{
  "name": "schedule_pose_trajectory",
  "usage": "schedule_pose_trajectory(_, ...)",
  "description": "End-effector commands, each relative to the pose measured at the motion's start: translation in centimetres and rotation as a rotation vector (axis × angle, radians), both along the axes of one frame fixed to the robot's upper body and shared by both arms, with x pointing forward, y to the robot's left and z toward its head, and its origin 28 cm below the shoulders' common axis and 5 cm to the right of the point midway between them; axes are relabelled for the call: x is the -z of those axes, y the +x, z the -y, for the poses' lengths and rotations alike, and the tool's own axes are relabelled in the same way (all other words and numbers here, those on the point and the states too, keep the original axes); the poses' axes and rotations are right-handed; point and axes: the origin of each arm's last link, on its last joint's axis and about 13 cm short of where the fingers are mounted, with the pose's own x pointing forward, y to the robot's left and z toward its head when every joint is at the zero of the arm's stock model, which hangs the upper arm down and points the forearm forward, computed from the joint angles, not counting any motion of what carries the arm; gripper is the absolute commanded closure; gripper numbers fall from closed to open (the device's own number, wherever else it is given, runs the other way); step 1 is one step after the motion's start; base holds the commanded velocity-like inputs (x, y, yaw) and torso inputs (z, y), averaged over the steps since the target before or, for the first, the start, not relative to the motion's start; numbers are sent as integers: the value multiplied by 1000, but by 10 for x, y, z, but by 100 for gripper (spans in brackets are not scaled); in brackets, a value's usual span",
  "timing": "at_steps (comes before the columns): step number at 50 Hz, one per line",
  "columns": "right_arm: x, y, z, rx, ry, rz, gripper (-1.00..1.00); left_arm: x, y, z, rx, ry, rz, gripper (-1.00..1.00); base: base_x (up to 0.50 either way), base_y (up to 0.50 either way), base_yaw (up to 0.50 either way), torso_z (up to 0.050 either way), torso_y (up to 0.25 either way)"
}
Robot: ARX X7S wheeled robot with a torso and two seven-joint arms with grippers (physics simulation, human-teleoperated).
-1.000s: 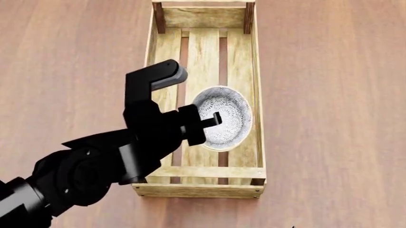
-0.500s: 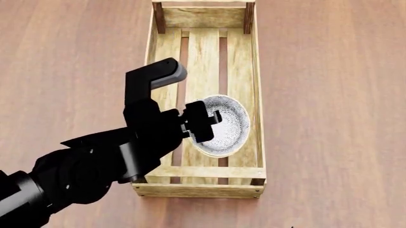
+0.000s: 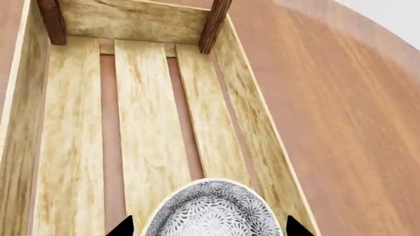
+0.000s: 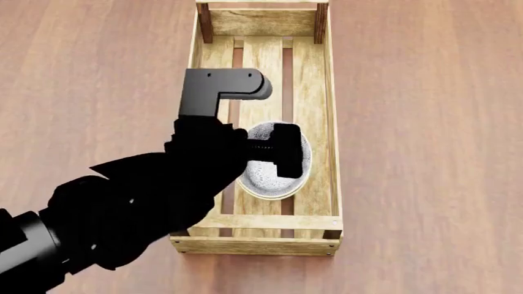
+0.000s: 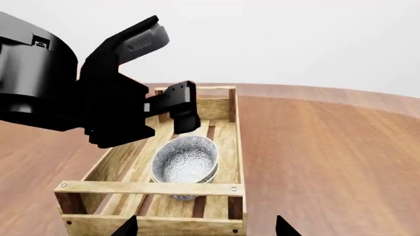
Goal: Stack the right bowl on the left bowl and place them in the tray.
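A grey-patterned bowl (image 4: 266, 179) stands upright on the slats of the light-wood tray (image 4: 331, 122), toward its near end. I cannot tell if a second bowl is nested in it. My left gripper (image 3: 210, 229) hovers over the bowl (image 3: 213, 214), open, its two tips wide apart on either side of the rim. From the right wrist view, one left finger (image 5: 184, 110) hangs above the bowl (image 5: 184, 162) without touching it. My right gripper (image 5: 204, 229) is open and empty, low in front of the tray's near end rail (image 5: 151, 188).
The tray lies lengthwise on a brown wooden table (image 4: 425, 153), with dark corner posts (image 4: 204, 24) at its far end. My black left arm (image 4: 122, 208) reaches over the tray's near left corner and hides that part.
The left wrist has turned and lifted, and its finger has come off the bowl's rim. The bowl has slid a little toward the near end of the tray and now rests there.
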Motion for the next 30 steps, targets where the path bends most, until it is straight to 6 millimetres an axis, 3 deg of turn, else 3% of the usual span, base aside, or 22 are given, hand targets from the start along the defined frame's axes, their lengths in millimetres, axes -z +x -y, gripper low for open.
schedule_pose_trajectory(1,-1,2,-1,-6,-8,21,-100,-13,-3,12,42,136,202,-100,0,0,0,0,0)
schedule_pose_trajectory(12,0,1,-2,-10,-10,20,-100,-10,1,7,14,148,196,-100,0,0,0,0,0)
schedule_pose_trajectory(18,1,1,-3,-11,-17,18,-100,-6,2,-5,-76,332,399,-100,0,0,0,0,0)
schedule_pose_trajectory(24,6,0,-6,-18,-34,10,-100,-21,-21,-19,-84,427,608,-100,0,0,0,0,0)
schedule_pose_trajectory(30,7,-2,-7,-22,-44,8,-100,-26,-39,-27,-81,410,650,-100,0,0,0,0,0)
